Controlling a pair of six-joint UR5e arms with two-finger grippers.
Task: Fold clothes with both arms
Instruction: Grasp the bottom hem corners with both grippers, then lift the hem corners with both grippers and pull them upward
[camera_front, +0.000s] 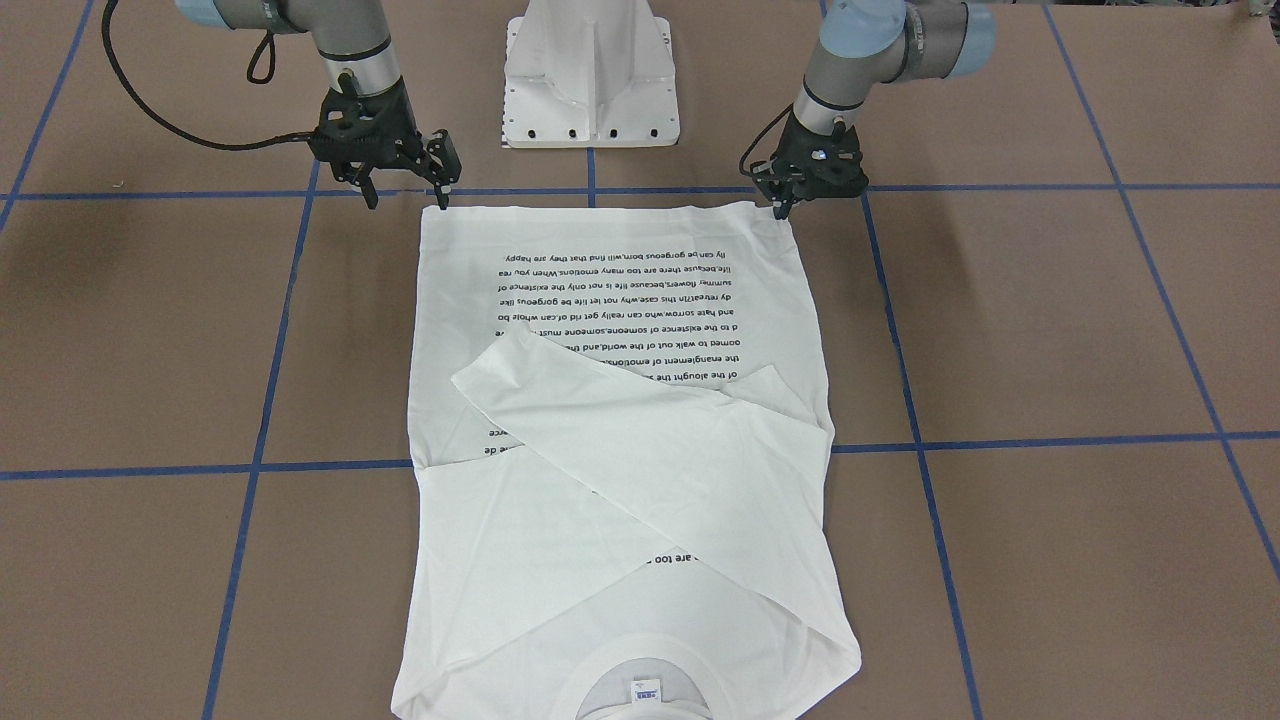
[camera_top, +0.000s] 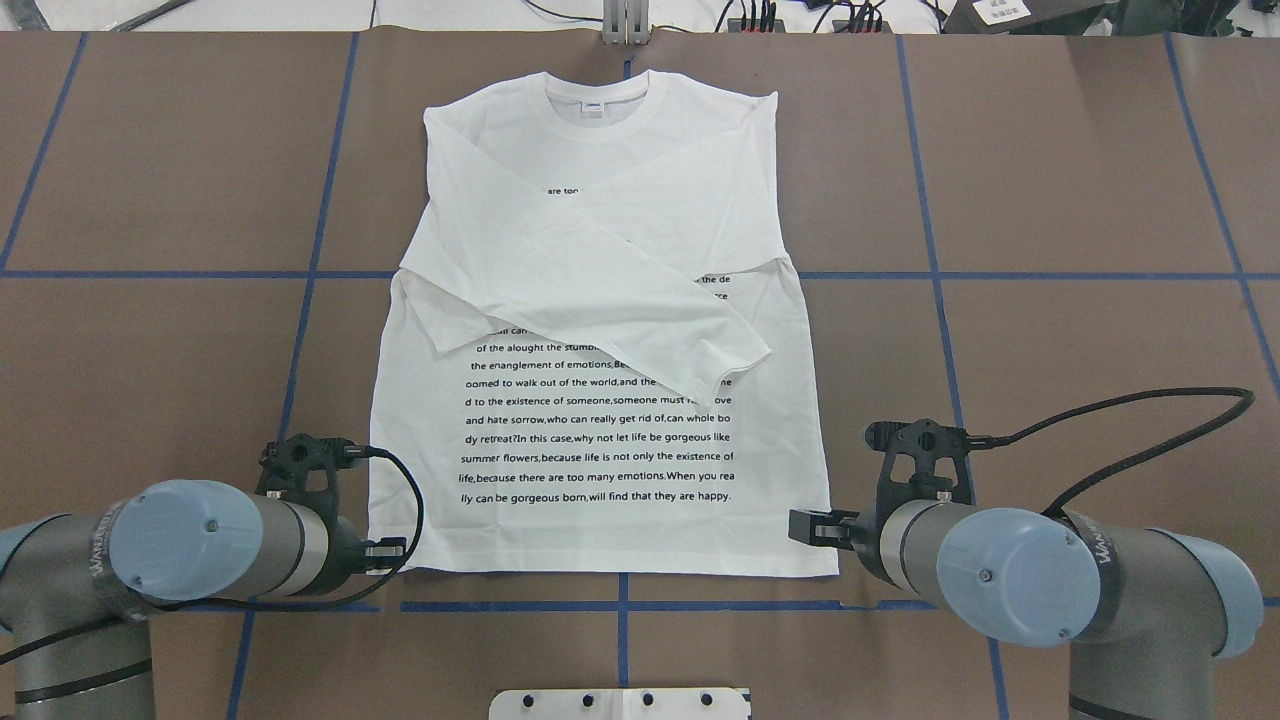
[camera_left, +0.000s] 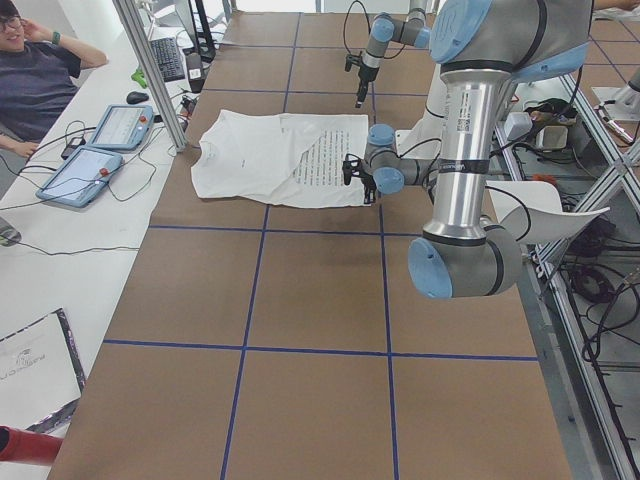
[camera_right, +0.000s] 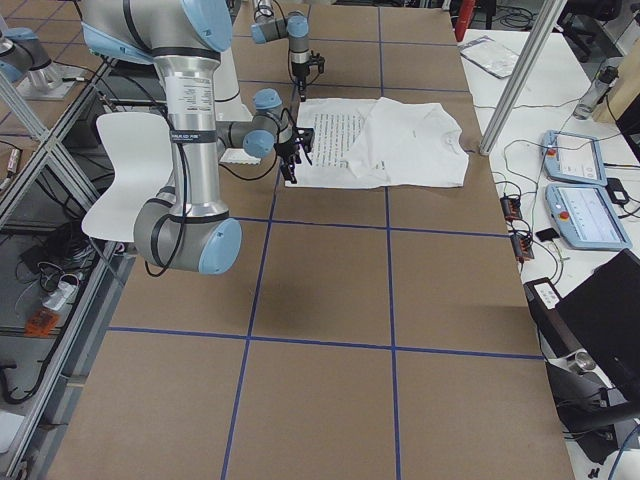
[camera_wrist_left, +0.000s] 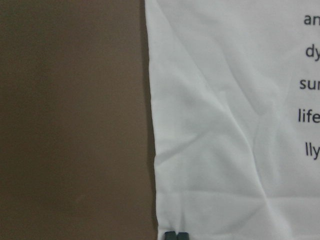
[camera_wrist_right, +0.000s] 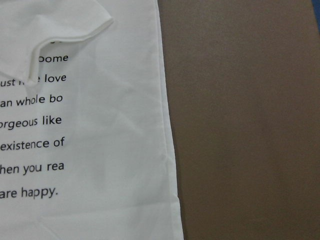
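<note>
The white long-sleeved T-shirt (camera_top: 600, 300) lies flat on the brown table, printed text up, collar at the far edge. Both sleeves are folded across the chest (camera_front: 640, 440). My left gripper (camera_top: 395, 548) is at the hem's left corner (camera_front: 780, 208). In the left wrist view its fingertips (camera_wrist_left: 176, 235) are pressed together on the cloth's corner. My right gripper (camera_top: 812, 528) is open over the hem's right corner, its fingers (camera_front: 443, 190) standing apart on either side of that corner. No fingers show in the right wrist view, only the shirt's edge (camera_wrist_right: 165, 150).
The white pedestal base (camera_front: 590, 80) stands just behind the hem. Blue tape lines (camera_top: 620, 606) grid the table. Beyond the collar end, a person (camera_left: 30, 70) sits at a side table with control tablets (camera_left: 100, 150). A metal post (camera_left: 150, 70) rises there.
</note>
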